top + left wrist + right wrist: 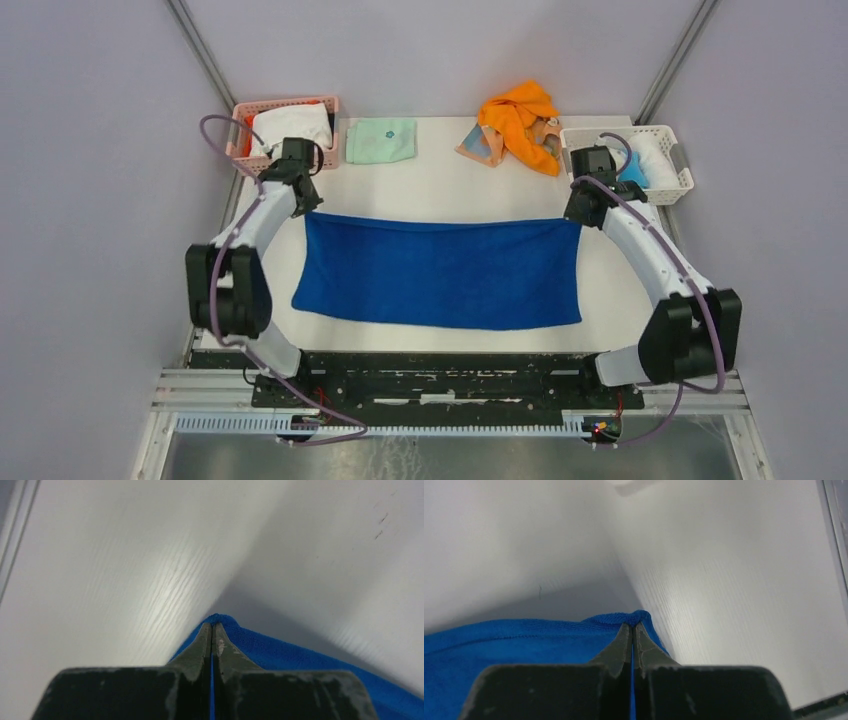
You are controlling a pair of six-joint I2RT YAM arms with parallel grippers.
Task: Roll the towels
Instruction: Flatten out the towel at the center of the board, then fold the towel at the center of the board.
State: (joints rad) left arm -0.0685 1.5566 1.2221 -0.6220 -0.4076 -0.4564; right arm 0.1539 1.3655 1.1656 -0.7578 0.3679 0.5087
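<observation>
Top external view: the blue towel (440,270) is stretched out over the middle of the white tabletop (450,190), its far edge held up in the air, with its long sides running left to right. The left end effector (212,627) is pinched shut on the cloth at the towel's far left corner. The right end effector (632,626) is clamped the same way on the far right corner. Farther back, a folded mint-green cloth (381,140) lies beside a pink basket (285,102) at the far left. Toward the far right, the orange towel (515,115) sits crumpled on the peach patterned towel (478,145), just beside a white basket (640,129).
</observation>
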